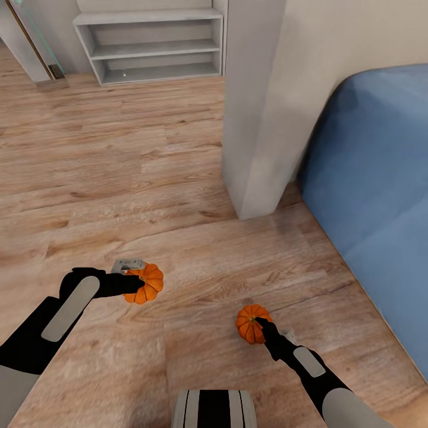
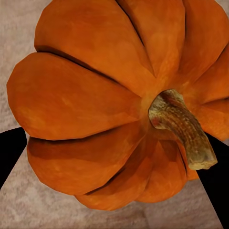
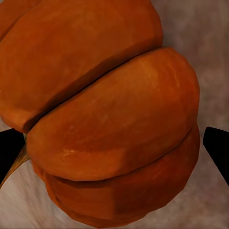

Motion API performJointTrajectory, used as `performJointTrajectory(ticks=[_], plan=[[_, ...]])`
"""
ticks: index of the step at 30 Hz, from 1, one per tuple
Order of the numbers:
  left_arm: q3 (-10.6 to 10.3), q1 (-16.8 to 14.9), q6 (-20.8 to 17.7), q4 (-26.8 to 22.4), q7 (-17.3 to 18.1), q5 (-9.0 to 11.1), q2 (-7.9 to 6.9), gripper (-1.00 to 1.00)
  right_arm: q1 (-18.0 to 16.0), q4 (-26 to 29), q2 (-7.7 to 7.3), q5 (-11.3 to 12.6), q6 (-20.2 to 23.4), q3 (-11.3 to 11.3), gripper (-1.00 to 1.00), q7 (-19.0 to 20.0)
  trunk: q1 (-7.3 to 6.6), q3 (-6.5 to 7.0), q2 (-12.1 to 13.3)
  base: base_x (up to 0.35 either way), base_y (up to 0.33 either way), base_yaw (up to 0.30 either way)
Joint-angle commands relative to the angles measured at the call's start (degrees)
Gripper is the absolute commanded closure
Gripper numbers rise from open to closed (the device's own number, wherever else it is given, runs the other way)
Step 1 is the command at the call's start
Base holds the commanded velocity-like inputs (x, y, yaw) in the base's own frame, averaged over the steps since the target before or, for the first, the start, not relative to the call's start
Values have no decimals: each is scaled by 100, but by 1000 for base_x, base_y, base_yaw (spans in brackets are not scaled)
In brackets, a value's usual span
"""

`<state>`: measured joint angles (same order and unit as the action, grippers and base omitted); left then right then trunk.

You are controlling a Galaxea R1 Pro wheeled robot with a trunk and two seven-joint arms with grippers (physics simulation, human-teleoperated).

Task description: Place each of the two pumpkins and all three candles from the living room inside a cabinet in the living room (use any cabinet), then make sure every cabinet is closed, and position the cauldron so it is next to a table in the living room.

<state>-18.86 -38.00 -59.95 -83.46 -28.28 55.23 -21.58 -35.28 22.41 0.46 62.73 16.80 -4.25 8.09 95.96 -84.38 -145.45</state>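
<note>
Two ribbed orange pumpkins are held above the wood floor. One pumpkin [image 1: 147,283] sits in my left gripper [image 1: 138,284], which is shut on it at the lower left of the head view. The left wrist view shows that pumpkin [image 2: 95,105] close up, with its brown stem and dark fingertips [image 2: 10,152] at either side. The other pumpkin [image 1: 250,323] is gripped by my right gripper [image 1: 260,324], shut on it at the lower right. Seen from the right wrist, it [image 3: 109,119] sits between two black fingertips [image 3: 217,145]. Candles, cabinet, cauldron and table are out of view.
A pale wall corner [image 1: 252,119] juts out ahead, right of centre. A blue sofa or bed [image 1: 374,196] fills the right side. Grey open shelving [image 1: 156,44] stands at the far back. Bare wood floor [image 1: 107,160] spreads ahead to the left.
</note>
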Motion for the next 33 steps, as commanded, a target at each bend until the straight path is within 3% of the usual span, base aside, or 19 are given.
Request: performJointTrajectory(ticks=[1, 19, 33], plan=[[-13, -6, -5, -4, -63, 52, -4, 100, 0, -8, 7, -24, 34, -32, 100, 3, 0, -4, -1, 0, 0, 0], [-13, -6, -5, -4, -63, 57, -4, 100, -2, -3, 7, -24, 34, -32, 100, 8, 0, -4, -1, 0, 0, 0], [1, -6, -5, -5, -63, 54, 5, 100, 2, 0, 7, -24, 34, -32, 100, 133, -28, 240, 14, 0, 0, 0]])
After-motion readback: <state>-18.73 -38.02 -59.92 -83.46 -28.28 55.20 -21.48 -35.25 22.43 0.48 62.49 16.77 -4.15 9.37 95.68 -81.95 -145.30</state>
